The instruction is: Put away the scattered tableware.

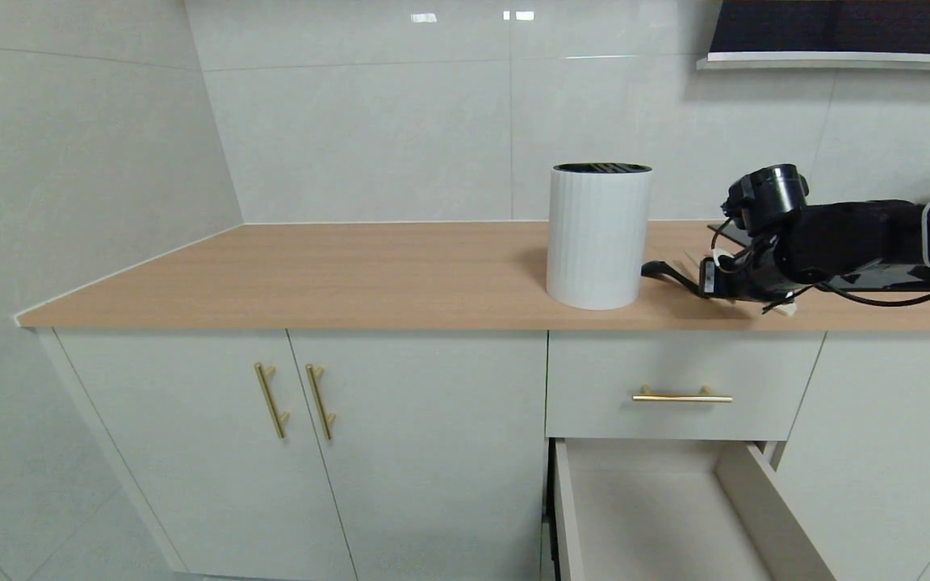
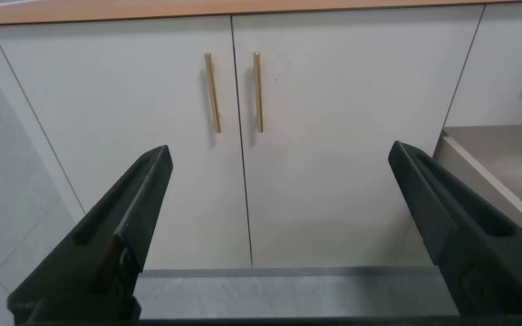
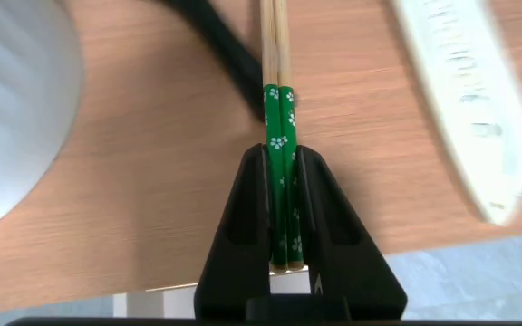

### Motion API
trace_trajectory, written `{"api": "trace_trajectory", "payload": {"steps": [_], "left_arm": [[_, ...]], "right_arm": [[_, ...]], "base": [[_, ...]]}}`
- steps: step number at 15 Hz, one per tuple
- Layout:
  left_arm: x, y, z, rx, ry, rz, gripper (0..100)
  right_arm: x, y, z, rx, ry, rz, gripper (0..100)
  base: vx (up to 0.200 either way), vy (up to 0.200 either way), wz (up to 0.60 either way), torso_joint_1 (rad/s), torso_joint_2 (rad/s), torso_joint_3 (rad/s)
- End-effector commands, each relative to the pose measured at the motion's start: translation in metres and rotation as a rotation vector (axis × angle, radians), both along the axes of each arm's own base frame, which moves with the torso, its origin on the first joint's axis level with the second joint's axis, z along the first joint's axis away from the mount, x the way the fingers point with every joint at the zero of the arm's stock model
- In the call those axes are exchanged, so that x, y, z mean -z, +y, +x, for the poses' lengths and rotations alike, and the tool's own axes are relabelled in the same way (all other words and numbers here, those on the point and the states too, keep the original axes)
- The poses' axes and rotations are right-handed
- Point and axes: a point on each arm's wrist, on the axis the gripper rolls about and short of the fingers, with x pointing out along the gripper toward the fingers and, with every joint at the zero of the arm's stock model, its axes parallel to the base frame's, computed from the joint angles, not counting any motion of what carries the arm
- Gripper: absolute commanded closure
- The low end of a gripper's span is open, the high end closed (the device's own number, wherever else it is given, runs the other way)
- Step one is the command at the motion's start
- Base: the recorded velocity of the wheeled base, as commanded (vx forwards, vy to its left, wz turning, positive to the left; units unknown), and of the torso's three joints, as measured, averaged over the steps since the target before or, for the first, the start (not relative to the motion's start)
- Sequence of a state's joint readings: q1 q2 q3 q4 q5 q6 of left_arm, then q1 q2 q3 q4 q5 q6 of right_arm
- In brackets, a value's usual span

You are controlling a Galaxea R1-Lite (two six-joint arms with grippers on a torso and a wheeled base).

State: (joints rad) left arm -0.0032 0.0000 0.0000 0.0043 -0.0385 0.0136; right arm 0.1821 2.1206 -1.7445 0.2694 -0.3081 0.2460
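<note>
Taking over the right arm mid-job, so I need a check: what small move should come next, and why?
Probably lift the right gripper straight up a little. Its fingers are shut on the green-tipped chopsticks, which sit low by the counter, beside the white holder and a black handle; height would clear both before carrying them away.

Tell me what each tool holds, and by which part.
Right tool grips the pair of chopsticks by their green, flower-patterned end. Left tool is open and holds nothing.

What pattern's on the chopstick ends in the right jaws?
Green with small white flowers, on the chopsticks; clearest in right wrist view.
</note>
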Motion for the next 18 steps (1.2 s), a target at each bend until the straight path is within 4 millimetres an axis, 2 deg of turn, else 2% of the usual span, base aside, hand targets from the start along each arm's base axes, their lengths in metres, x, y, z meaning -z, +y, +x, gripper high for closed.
{"api": "trace_trajectory", "payload": {"steps": [1,5,6,8,10,11,15,18], "left_arm": [[0.000,0.000,0.000,0.000,0.000,0.000,0],[0.000,0.000,0.000,0.000,-0.001,0.000,0],[0.000,0.000,0.000,0.000,0.000,0.000,0],[0.000,0.000,0.000,0.000,0.000,0.000,0],[0.000,0.000,0.000,0.000,0.000,0.000,0],[0.000,0.000,0.000,0.000,0.000,0.000,0],[0.000,0.000,0.000,0.000,0.000,0.000,0],[0.000,0.000,0.000,0.000,0.000,0.000,0]], "right_arm": [[-0.021,0.002,-0.023,-0.006,-0.028,0.016,100],[-0.057,0.010,-0.100,-0.112,-0.059,0.107,100],[-0.068,0.005,-0.127,-0.145,-0.073,0.130,100],[-0.077,-0.002,-0.164,-0.186,-0.053,0.153,100],[-0.088,-0.009,-0.216,-0.363,0.038,0.263,100],[-0.092,-0.011,-0.229,-0.427,0.037,0.305,100],[-0.079,-0.013,-0.245,-0.488,0.073,0.279,100],[-0.073,-0.009,-0.244,-0.519,0.098,0.264,100]], "base": [[0.000,0.000,0.00,0.000,0.00,0.000],[0.000,0.000,0.00,0.000,0.00,0.000],[0.000,0.000,0.00,0.000,0.00,0.000],[0.000,0.000,0.00,0.000,0.00,0.000],[0.000,0.000,0.00,0.000,0.00,0.000],[0.000,0.000,0.00,0.000,0.00,0.000],[0.000,0.000,0.00,0.000,0.00,0.000],[0.000,0.000,0.00,0.000,0.00,0.000]]}}
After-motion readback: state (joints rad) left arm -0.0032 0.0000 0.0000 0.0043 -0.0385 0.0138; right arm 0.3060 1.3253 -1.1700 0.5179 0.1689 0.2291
